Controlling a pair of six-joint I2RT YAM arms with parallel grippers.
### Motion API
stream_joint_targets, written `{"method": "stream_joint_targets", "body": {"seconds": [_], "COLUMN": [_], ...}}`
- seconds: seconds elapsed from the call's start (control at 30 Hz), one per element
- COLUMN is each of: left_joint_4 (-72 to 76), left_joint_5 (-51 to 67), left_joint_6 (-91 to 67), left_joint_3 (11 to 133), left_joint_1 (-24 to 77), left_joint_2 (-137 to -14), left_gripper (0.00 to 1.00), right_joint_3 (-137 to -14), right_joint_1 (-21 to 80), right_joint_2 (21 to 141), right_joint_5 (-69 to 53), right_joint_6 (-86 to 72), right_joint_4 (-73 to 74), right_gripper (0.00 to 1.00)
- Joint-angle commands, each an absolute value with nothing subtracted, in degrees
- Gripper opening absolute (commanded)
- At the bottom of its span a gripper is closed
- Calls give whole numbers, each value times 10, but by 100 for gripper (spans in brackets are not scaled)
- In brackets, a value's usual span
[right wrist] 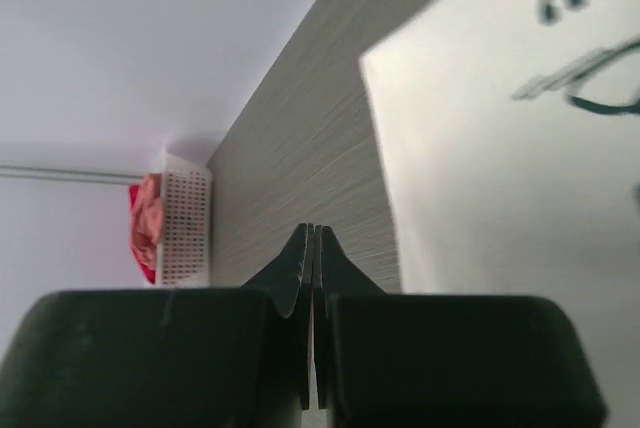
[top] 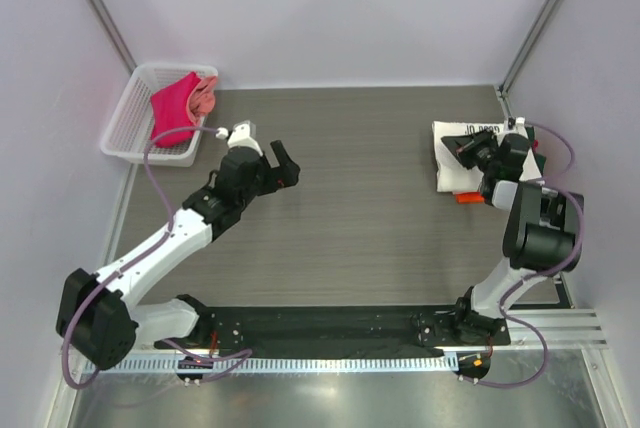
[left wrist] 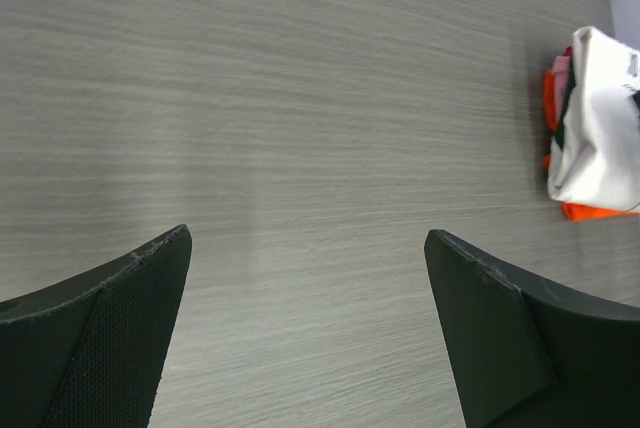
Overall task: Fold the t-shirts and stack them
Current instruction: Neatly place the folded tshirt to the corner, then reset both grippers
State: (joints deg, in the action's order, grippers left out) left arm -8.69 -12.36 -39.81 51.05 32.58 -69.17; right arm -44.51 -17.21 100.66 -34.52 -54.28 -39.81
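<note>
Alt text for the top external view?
Folded cream printed t-shirt lies at the right of the grey wood-grain table, the shut right gripper over it. Open left gripper hangs mid-table; a white plastic mesh basket far left holds a magenta t-shirt and a pink t-shirt.

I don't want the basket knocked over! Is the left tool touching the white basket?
Apart. The top view shows the left tool open over the table, with a clear strip of tabletop between it and the white basket.
</note>
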Motion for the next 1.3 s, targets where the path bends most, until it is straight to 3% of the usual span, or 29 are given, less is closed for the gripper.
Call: {"method": "stream_joint_targets", "body": {"seconds": [0.0, 0.2, 0.53, 0.7, 0.83, 0.87, 1.03, 1.27], "left_joint_4": [-69, -71, -32, -26, -28, -30, -13, -35], "left_joint_5": [-158, -220, -274, -278, -279, -280, -294, -315], "left_joint_6": [-401, -374, -337, -318, -309, -304, -288, -285], "left_joint_3": [460, 391, 287, 255, 236, 229, 191, 185], "left_joint_1": [323, 323, 323, 323, 323, 323, 323, 323], "left_joint_2": [-641, -562, -439, -415, -388, -382, -325, -299], "left_gripper": [100, 100, 100, 100, 100, 100, 100, 100], "right_joint_3": [-462, -451, -422, -347, -288, -277, -217, -166], "right_joint_1": [-114, -21, 162, 221, 233, 233, 233, 233], "right_joint_2": [903, 816, 688, 602, 520, 491, 430, 404], "right_joint_5": [-297, -250, -48, 33, 66, 77, 150, 143], "right_joint_6": [-431, -332, -206, -186, -194, -199, -207, -211], "right_joint_4": [-306, -200, -38, -44, -61, -69, -88, -93], "right_gripper": [1, 3, 6, 23, 46, 57, 68, 80]}}
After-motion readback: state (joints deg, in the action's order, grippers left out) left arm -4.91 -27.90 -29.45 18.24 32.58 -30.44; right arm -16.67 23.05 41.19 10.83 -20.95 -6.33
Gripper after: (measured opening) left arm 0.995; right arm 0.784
